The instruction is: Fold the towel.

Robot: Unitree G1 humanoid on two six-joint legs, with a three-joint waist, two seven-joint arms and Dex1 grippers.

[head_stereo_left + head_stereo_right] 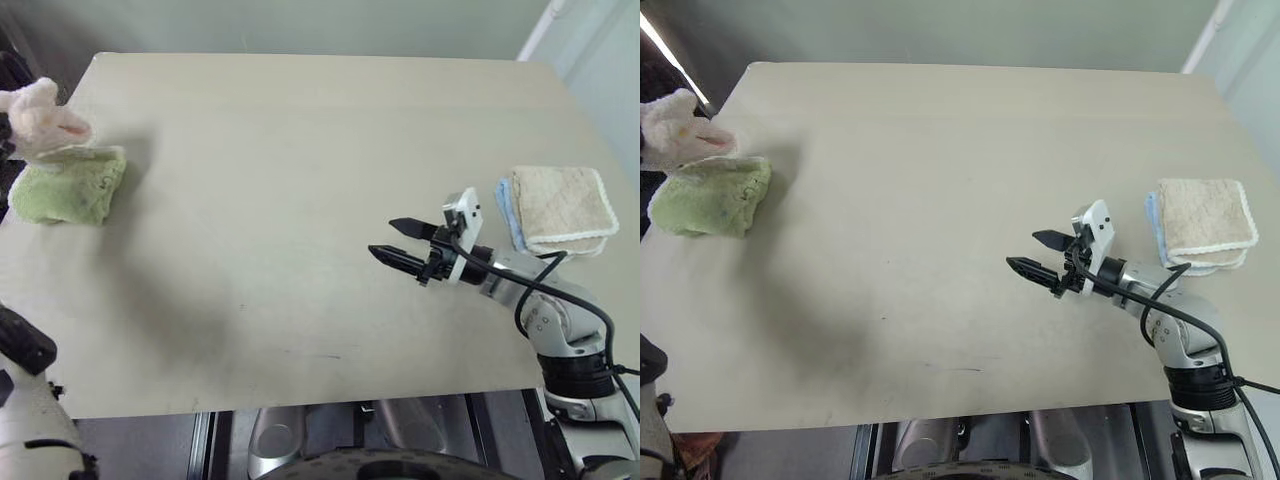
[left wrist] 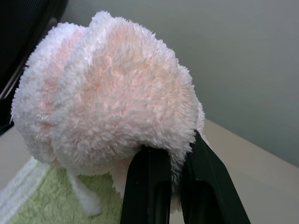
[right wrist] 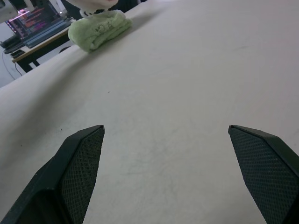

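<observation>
The bench (image 1: 300, 190) is a wide, pale beige surface, bare across its middle.

At its left edge lies a fluffy lime-green towel (image 1: 68, 187), folded into a thick pad. Just above it hangs the pink towel (image 1: 42, 124), bunched into a soft ball and lifted off the bench; it overlaps the green towel's upper edge in the head views, though whether the two touch cannot be told. In the left wrist view the pink towel (image 2: 110, 107) bulges over the black fingers (image 2: 149, 186) of the left pincer (image 2: 175, 163), which is clenched on a fold of it, with a thin whitish strip dangling below and the green towel underneath.

Near the right edge sits a small stack of square cloths: a beige cloth (image 1: 562, 208) with whitish edging on top of a light-blue cloth (image 1: 507, 210) that peeks out at its left side.

The right pincer (image 1: 397, 240) hovers low over the bench just left of that stack, pointing toward the left side, well apart from both towels. Its two fingers are spread wide with nothing between them; the right wrist view shows bare bench between the fingertips (image 3: 84, 154).
</observation>
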